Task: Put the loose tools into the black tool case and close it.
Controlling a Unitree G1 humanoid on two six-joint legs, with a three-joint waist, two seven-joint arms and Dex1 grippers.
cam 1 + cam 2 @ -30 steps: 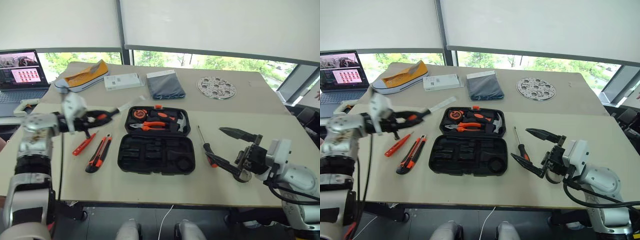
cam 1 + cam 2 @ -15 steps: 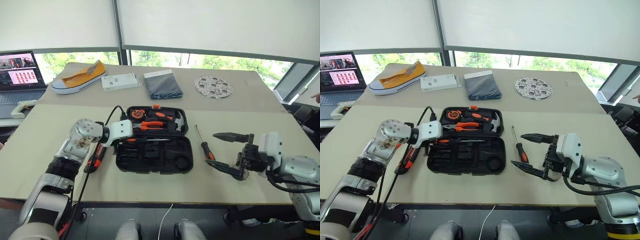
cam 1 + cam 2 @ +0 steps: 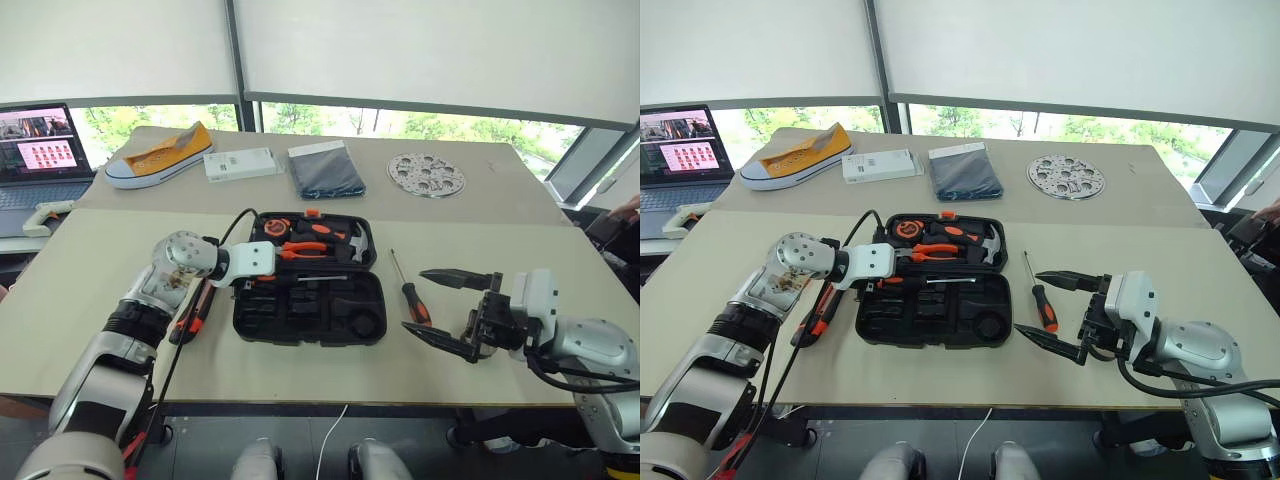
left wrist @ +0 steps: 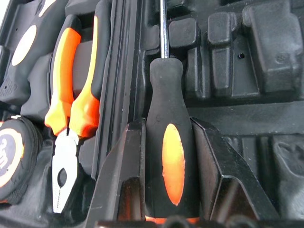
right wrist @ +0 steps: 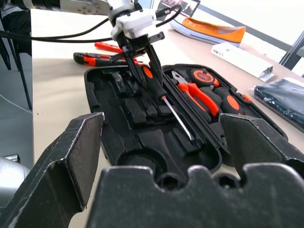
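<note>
- The left tool had come down from above the worktop's left side, where it carried a black-and-orange screwdriver a second earlier, into the open black tool case. Now the screwdriver's handle sat between its two fingers, shaft pointing away along the case's near half.
- The fingers flanked the handle closely; whether they pinched it or had begun to let go could not be told — my reading was that the release was under way, so this tool counts as nearly stowed.
- Just beside the left tool, in the case's far half, lay the pliers, a tape measure and a hammer, seated in their recesses. The near half held only the screwdriver; its other recesses stood empty.
- Behind the left tool, outside the case on the worktop, the utility knife lay partly under the arm.
- The right tool had barely shifted — jaws spread wide, empty, just beside a second screwdriver lying right of the case.
- The case lid lay flat open, so closing remained.
</note>
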